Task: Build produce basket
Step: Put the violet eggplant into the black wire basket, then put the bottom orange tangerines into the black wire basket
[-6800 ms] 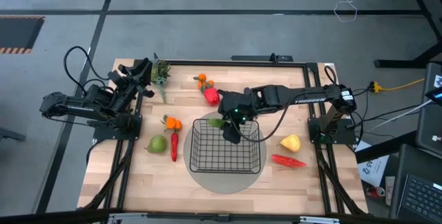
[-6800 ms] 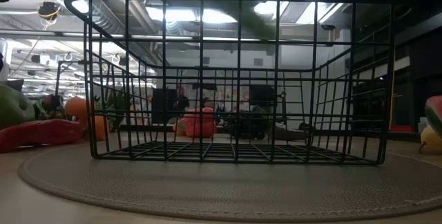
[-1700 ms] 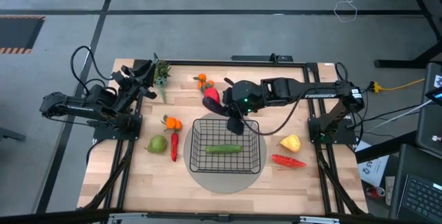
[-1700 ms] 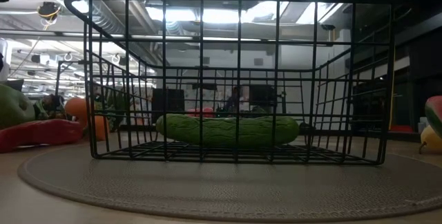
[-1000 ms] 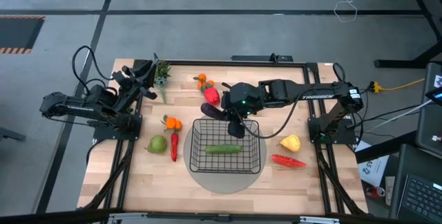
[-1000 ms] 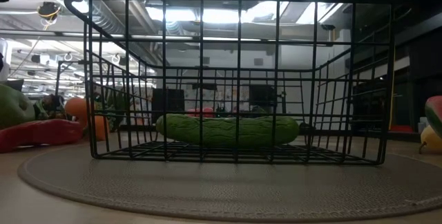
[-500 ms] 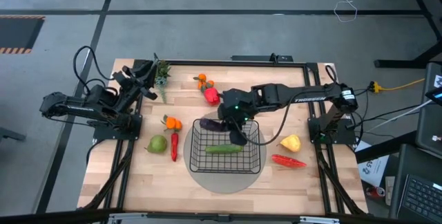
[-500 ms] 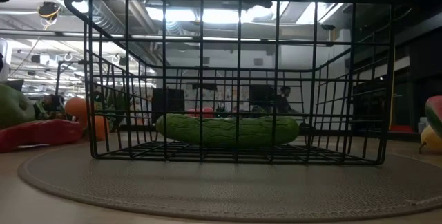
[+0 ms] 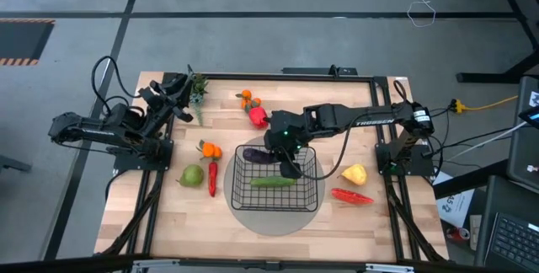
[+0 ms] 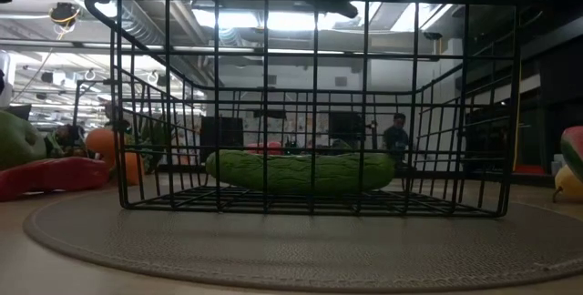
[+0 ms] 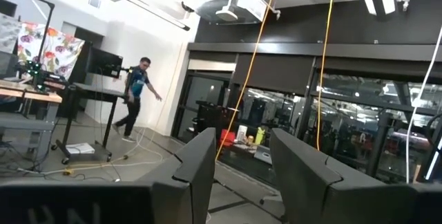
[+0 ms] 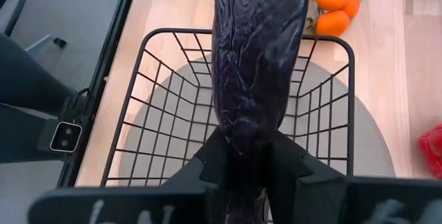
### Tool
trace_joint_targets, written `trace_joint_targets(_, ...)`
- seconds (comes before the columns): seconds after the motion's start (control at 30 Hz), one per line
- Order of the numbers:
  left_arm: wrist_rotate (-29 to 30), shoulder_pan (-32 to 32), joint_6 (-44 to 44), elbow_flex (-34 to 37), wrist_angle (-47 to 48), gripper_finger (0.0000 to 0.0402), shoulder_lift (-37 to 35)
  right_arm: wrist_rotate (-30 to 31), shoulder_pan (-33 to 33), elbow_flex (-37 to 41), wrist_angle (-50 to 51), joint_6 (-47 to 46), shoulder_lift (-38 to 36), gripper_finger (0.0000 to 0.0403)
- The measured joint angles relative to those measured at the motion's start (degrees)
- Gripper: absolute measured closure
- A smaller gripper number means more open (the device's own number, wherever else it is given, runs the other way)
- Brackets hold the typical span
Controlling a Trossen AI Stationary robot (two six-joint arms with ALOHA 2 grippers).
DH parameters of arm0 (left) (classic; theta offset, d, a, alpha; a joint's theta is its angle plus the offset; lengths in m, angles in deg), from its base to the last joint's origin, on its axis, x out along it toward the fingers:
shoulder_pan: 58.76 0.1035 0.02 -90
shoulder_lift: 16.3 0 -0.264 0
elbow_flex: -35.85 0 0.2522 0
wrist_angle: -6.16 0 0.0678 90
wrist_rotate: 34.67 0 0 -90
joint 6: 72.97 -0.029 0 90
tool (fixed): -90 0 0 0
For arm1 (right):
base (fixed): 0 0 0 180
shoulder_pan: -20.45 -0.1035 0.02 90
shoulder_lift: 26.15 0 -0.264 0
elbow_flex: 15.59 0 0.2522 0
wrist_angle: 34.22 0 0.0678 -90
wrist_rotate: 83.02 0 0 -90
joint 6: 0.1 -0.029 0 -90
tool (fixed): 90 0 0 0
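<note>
Right gripper [image 9: 278,157], its fingers clamped on a purple eggplant [image 12: 257,65], hangs over the far-left part of the black wire basket [image 9: 312,195]; the eggplant lies above the rim, not inside. Left gripper [image 9: 177,88] waits at the table's far left corner, fingers parted with nothing between them, just beside a leafy sprig [image 9: 197,92].

Left to right on the wooden table [image 9: 370,222]: green fruit [image 9: 192,174], oranges [image 9: 209,149] and red chili [image 9: 212,179] left of the basket; a second group of oranges [image 9: 245,99] and red pepper [image 9: 258,117] at the far side; green cucumber [image 10: 299,171] lying on the basket floor; yellow fruit [image 9: 354,173] and another chili [image 9: 351,195] on the right. The basket stands on a grey round mat [image 10: 273,249]. Lettering on the right arm reads "TROSSEN".
</note>
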Motion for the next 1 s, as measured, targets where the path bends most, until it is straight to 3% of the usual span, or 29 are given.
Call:
trace_joint_targets(0.17, 0.0, 0.02, 0.0, 0.0, 0.0, 0.0268, 0.0, 0.03, 0.0, 0.0, -0.07, 0.06, 0.0, 0.034)
trace_joint_targets(0.5, 0.0, 0.0, 0.0, 0.0, 0.0, 0.0268, 0.0, 0.09, 0.0, 0.0, -0.05, 0.01, 0.0, 0.0275)
trace_joint_targets(1.0, 0.0, 0.01, 0.0, 0.0, -0.01, 0.0268, 0.0, 0.09, 0.0, 0.0, 0.22, -0.15, 0.0, 0.0272)
